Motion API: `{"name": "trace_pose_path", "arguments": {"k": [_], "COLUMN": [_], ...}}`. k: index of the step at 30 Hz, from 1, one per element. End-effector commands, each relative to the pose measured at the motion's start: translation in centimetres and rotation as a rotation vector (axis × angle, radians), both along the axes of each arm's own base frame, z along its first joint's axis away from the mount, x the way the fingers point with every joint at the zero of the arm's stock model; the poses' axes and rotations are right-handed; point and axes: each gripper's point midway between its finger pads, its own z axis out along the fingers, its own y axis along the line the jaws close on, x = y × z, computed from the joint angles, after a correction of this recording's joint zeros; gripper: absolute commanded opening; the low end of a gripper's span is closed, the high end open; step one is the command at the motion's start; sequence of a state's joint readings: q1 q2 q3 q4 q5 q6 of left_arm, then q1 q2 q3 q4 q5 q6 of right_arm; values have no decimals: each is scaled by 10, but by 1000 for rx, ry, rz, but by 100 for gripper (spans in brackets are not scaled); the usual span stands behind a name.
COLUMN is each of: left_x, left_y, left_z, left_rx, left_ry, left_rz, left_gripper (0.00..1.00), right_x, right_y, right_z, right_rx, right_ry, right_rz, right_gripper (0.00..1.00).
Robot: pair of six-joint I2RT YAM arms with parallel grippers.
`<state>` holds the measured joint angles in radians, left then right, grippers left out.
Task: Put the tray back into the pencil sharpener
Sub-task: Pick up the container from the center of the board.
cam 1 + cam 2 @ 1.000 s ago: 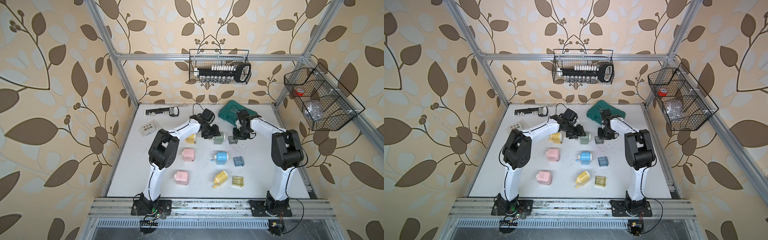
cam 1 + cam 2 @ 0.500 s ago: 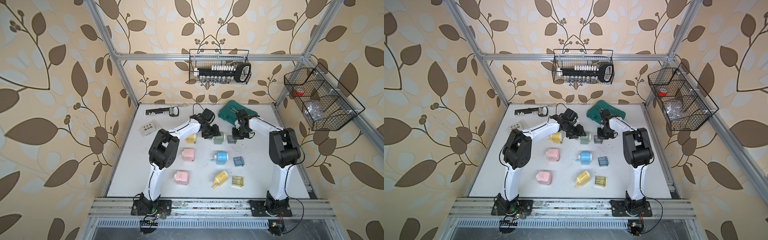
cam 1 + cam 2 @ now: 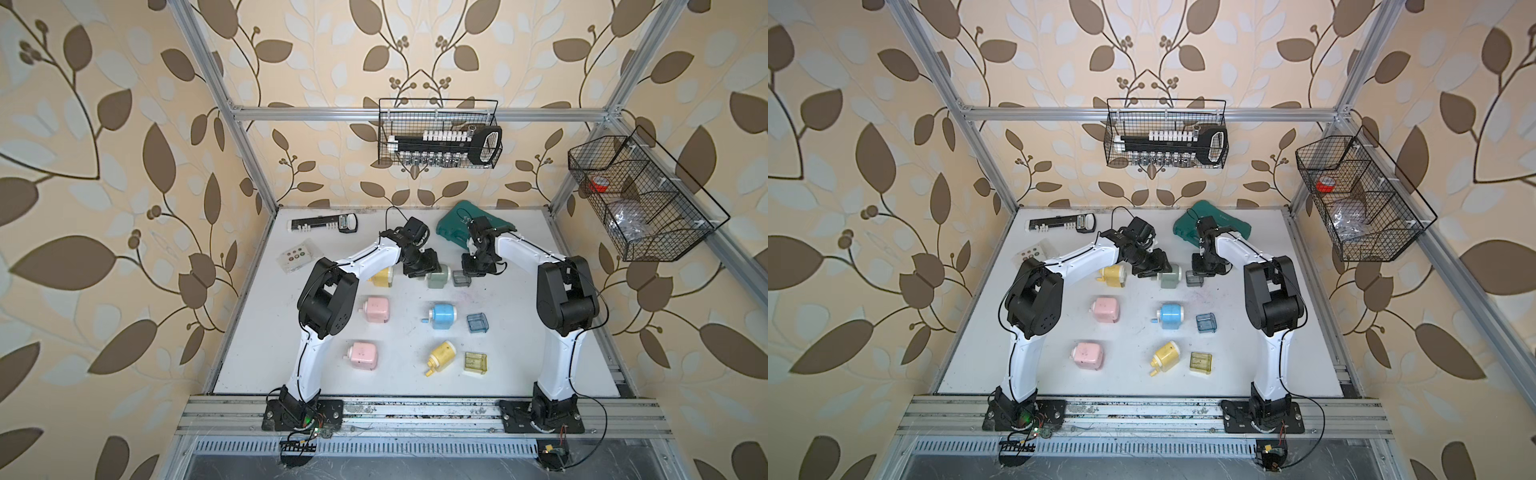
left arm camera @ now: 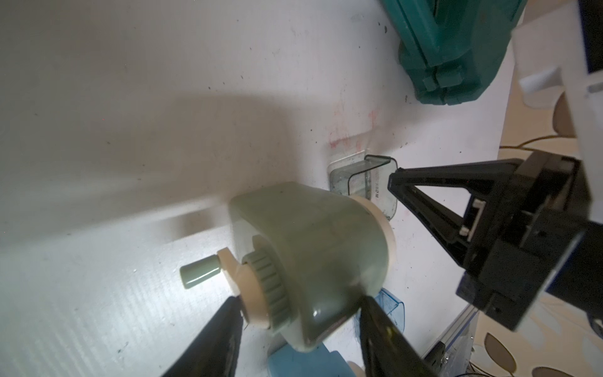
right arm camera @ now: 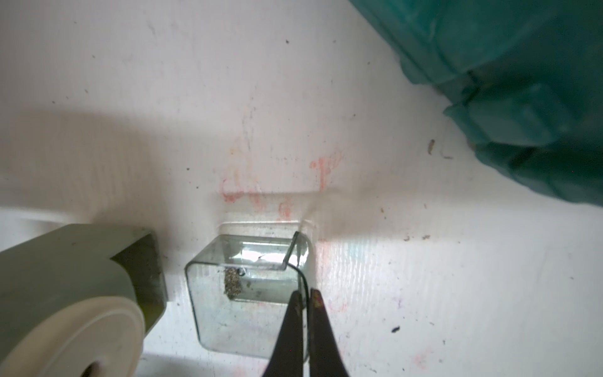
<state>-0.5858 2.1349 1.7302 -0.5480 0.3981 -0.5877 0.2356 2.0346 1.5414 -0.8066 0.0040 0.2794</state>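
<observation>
Right wrist view shows the right jaws pinching a wall of the tray (image 5: pixel 241 293), which sits on the tabletop (image 5: pixel 424 261) just beside the green sharpener (image 5: pixel 65 261). Left jaws clamp that sharpener.

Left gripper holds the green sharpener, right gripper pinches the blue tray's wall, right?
Wrong tray: the right gripper pinches the clear grey tray by its wall, as the right wrist view shows. The left gripper does hold the green sharpener.
</observation>
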Motion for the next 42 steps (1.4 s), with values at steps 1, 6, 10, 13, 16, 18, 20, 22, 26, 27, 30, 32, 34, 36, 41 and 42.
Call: {"name": "trace_pose_path", "arguments": {"k": [1,6,10,13,16,18,20,22,26,27,30,32,34,36,41,42], "left_x": [-1,-2,-2,-3,-3,-3,-4,-3,-4,-4,-4,-4,-4,-3,-3,-3], "left_y": [16,22,23,23,22,22,22,22,21,21,21,21,21,22,21,21], "left_z": [-18,-23,-24,-24,-25,-26,-26,-26,-26,-26,-25,-25,-26,-25,-25,-25], "left_rx": [44,43,40,38,35,34,33,31,30,30,29,27,29,29,25,25], "left_ry": [35,46,48,50,51,52,55,54,54,52,51,51,51,50,50,50], "left_rz": [40,53,53,52,49,46,47,47,45,44,42,42,43,43,43,43], "left_gripper": [58,58,58,58,58,58,58,58,58,58,58,58,58,58,58,58], "right_x": [1,2,1,0,-1,-1,-1,-2,-2,-2,-2,-3,-3,-2,0,0], "right_y": [-2,3,5,5,4,5,7,9,11,12,12,12,11,12,10,10], "right_z": [3,1,-4,-5,-3,-4,-8,-13,-23,-24,-27,-27,-23,-17,-6,-4], "right_rx": [-26,-5,4,4,4,7,13,23,32,33,31,26,5,-20,-94,-108], "right_ry": [11,24,39,42,37,41,53,67,88,90,95,92,75,58,56,53], "right_rz": [13,17,19,20,22,25,25,25,20,21,18,22,27,40,61,62], "right_gripper": [0,0,0,0,3,6,6,6,6,5,0,0,0,0,0,0]}}
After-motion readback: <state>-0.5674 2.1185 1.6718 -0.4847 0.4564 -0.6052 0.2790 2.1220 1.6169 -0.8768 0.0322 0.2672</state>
